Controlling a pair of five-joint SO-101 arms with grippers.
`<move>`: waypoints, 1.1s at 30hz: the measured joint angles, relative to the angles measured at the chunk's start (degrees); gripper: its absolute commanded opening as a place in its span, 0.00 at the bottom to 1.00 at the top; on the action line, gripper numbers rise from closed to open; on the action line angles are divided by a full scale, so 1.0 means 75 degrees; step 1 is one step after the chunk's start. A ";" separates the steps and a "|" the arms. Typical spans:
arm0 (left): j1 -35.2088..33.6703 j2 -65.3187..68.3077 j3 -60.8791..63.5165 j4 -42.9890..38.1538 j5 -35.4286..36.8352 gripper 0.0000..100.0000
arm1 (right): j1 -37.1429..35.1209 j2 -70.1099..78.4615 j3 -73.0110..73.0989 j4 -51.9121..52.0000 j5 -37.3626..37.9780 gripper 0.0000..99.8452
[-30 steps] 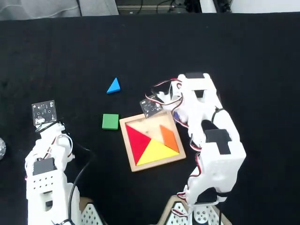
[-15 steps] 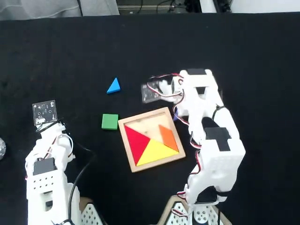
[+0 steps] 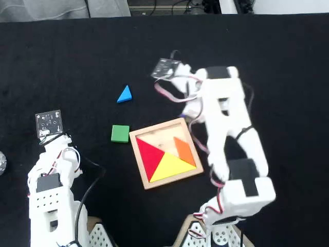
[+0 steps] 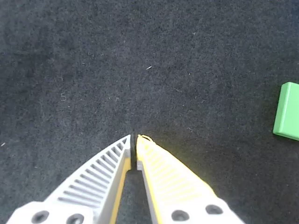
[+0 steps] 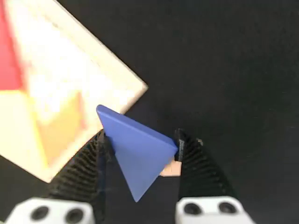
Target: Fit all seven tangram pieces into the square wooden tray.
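Because the right hand (image 5: 141,136) pinches the blue triangle (image 5: 135,163) only by its edges, it may twist or slip short of the tray (image 3: 157,126).

One wooden tray (image 3: 157,128). Seven puzzle pieces can be counted: four triangles, one square, and one orange and one peach-coloured piece (image 3: 185,150) whose shapes are hard to tell.

Triangles:
- red triangle (image 3: 150,154)
- yellow triangle (image 3: 172,167)
- light blue triangle (image 3: 125,95)
- dark blue triangle (image 5: 138,156)

Square: green square (image 3: 120,133).

Three pieces lie in the tray, three on the tabletop, one held off it.

Two robot arms: left arm (image 3: 49,190), right arm (image 3: 226,134).
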 measured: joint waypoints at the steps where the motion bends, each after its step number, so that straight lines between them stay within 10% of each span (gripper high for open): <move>1: 0.0000 0.0000 0.0000 0.0000 0.0000 0.03 | -0.0211 -0.0105 0.0270 -0.0141 -0.0387 0.06; 11: 0.0000 0.0000 0.0000 0.0000 0.0000 0.03 | -0.0715 -0.0234 0.2297 -0.2473 -0.2462 0.06; 27: 0.0000 0.0000 0.0000 0.0000 0.0000 0.03 | -0.0856 -0.0234 0.2919 -0.3294 -0.2649 0.07; 33: 0.0000 0.0000 0.0000 0.0000 0.0000 0.03 | -0.0961 -0.0234 0.2919 -0.3165 -0.2661 0.24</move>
